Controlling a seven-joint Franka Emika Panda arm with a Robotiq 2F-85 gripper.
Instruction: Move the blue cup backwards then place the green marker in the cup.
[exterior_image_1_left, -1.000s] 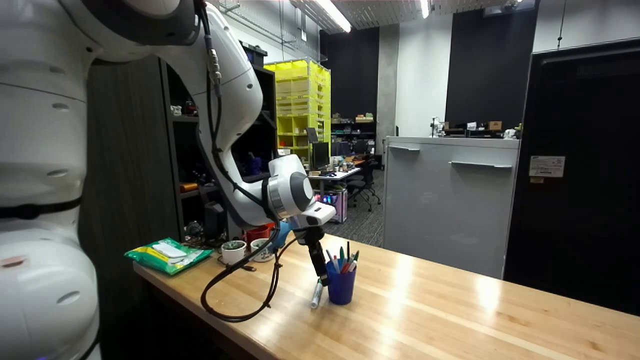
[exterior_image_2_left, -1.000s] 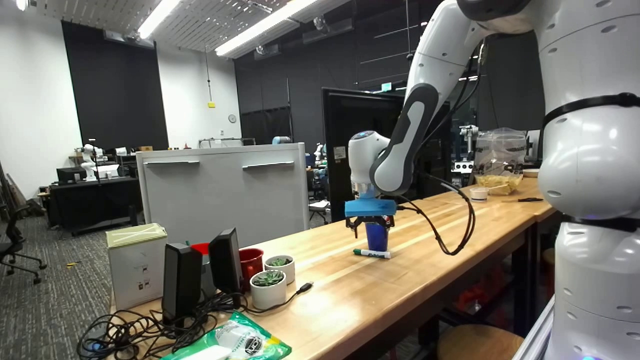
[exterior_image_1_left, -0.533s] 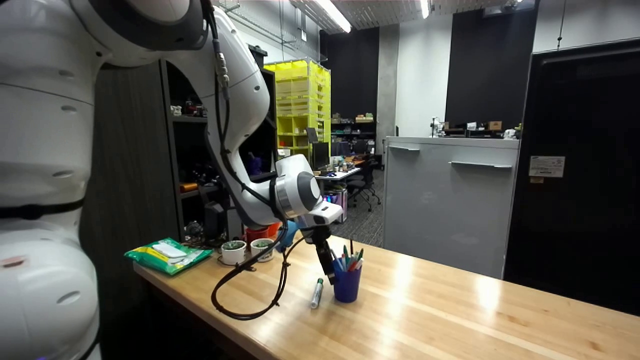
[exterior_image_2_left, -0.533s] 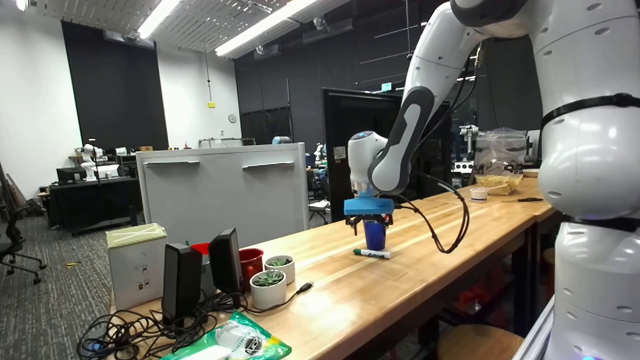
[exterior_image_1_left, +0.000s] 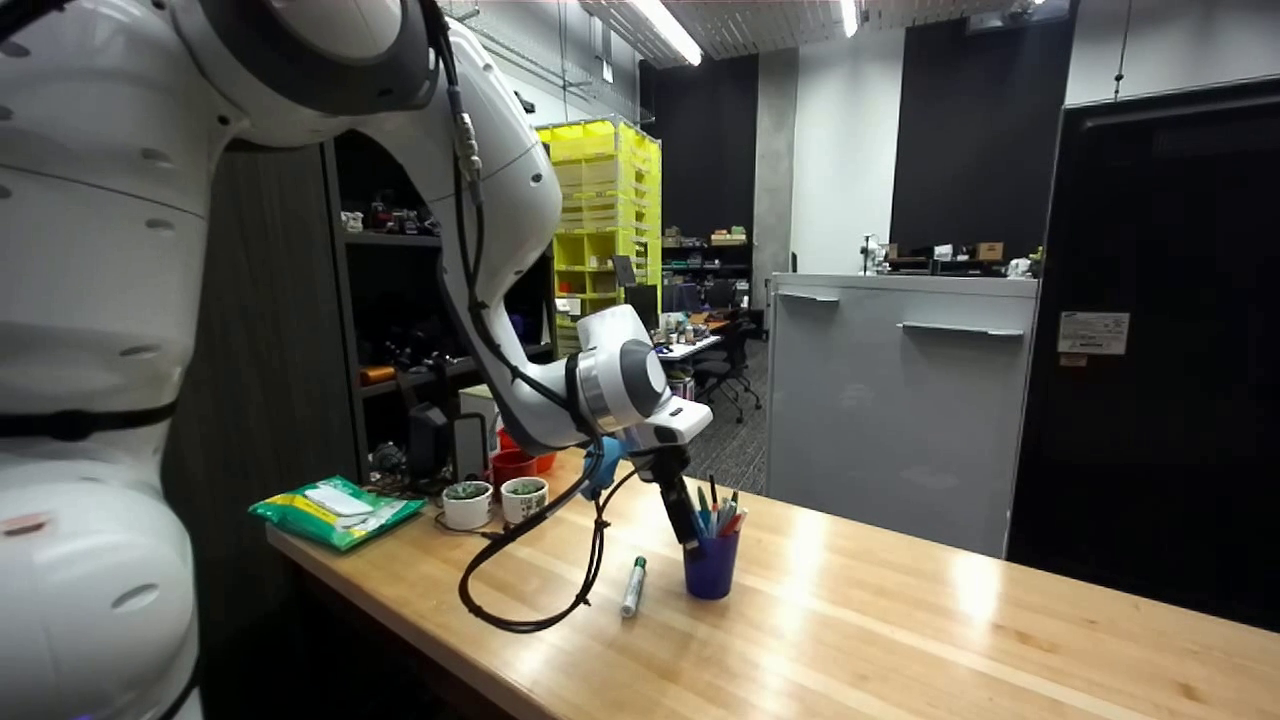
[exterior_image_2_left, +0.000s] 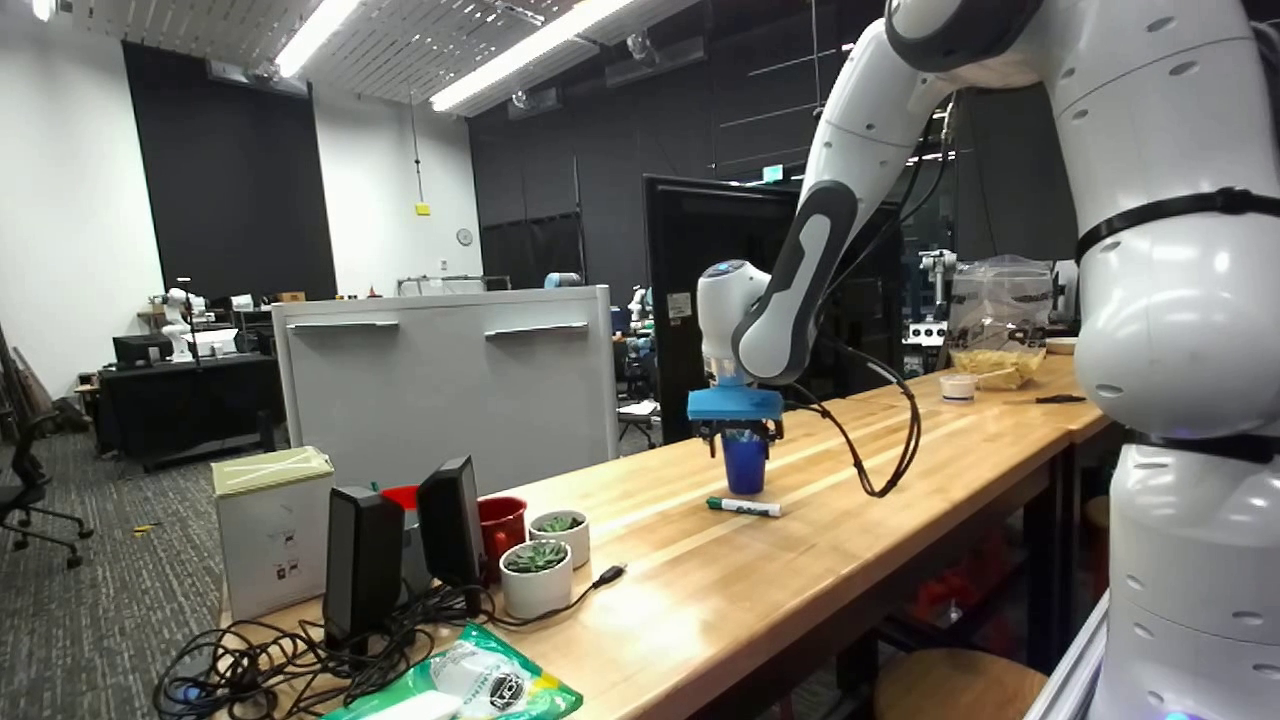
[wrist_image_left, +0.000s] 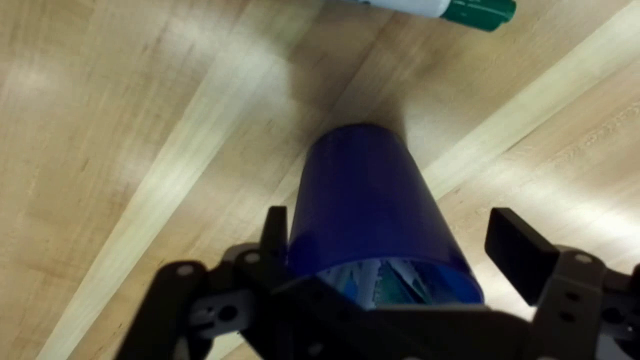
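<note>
The blue cup (exterior_image_1_left: 710, 572) stands upright on the wooden table with several pens sticking up from it. In the wrist view the cup (wrist_image_left: 365, 195) lies between the two fingers of my gripper (wrist_image_left: 390, 222). The left finger (wrist_image_left: 275, 227) is right against or very near the cup's side, while a gap separates the right finger (wrist_image_left: 520, 250) from it. My gripper (exterior_image_2_left: 742, 440) is open around the cup's upper part. The green marker (exterior_image_1_left: 634, 587), white-bodied with a green cap, lies flat on the table, apart from the cup. Only its cap end (wrist_image_left: 480, 12) shows at the wrist view's top.
Two white succulent pots (exterior_image_2_left: 538, 578), a red mug (exterior_image_2_left: 502, 525), black speakers (exterior_image_2_left: 450, 520) and tangled cables (exterior_image_2_left: 270, 650) occupy one end of the table. A green packet (exterior_image_1_left: 338, 512) lies near the table edge. A small tub (exterior_image_2_left: 957, 387) and a bag (exterior_image_2_left: 1000, 330) stand further along.
My gripper and the cup have moved together across the table, away from the robot's base. The marker has stayed in place, so the gap between it and the cup has grown.
</note>
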